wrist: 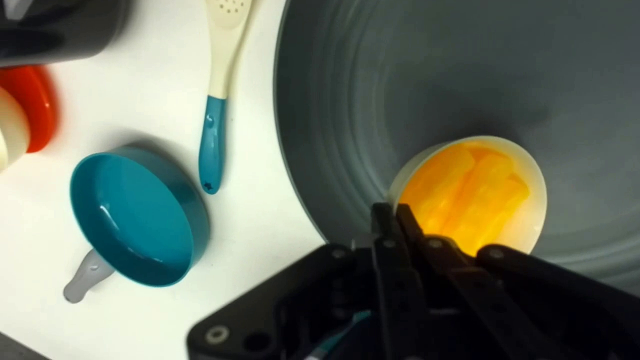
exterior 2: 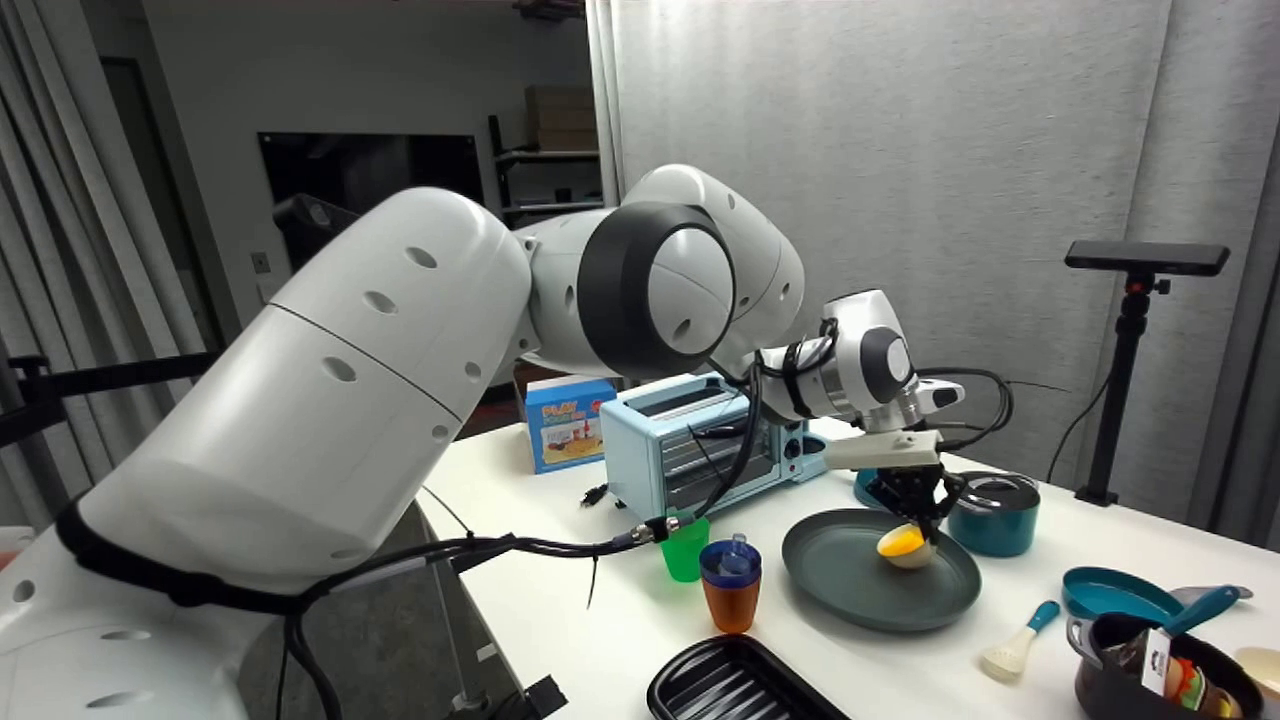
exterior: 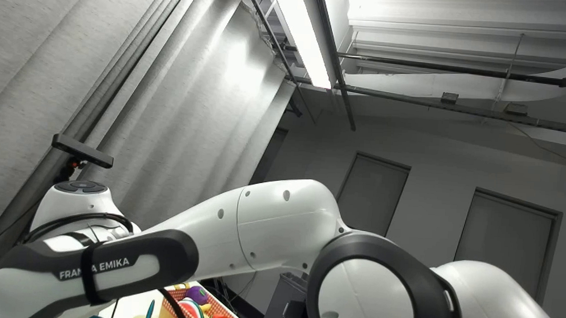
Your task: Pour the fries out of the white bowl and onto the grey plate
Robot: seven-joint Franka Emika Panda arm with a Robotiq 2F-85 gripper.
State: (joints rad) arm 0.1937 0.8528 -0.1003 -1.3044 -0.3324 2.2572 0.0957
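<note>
My gripper point(wrist: 395, 212) is shut on the near-left rim of the white bowl point(wrist: 531, 220), one finger inside the wall and one outside. Orange-yellow fries point(wrist: 462, 192) lie inside the bowl. In an exterior view the bowl point(exterior 2: 908, 560) is tilted, its mouth turned towards that camera, with the fries point(exterior 2: 900, 541) still within it. Beneath it is the large round grey plate point(exterior 2: 840, 575), whose bare surface shows around the bowl; whether the bowl touches the plate I cannot tell. My gripper point(exterior 2: 930, 535) reaches down from above, over the plate's right part.
Close to the plate stand a lidded teal pot point(exterior 2: 992, 520), a slotted spoon point(exterior 2: 1015, 645) and a teal pan point(wrist: 132, 220). Orange and green cups point(exterior 2: 685, 550), a black tray point(exterior 2: 735, 685), a dark pot of toys point(exterior 2: 1130, 690) and a blue toaster oven point(exterior 2: 690, 440) surround it.
</note>
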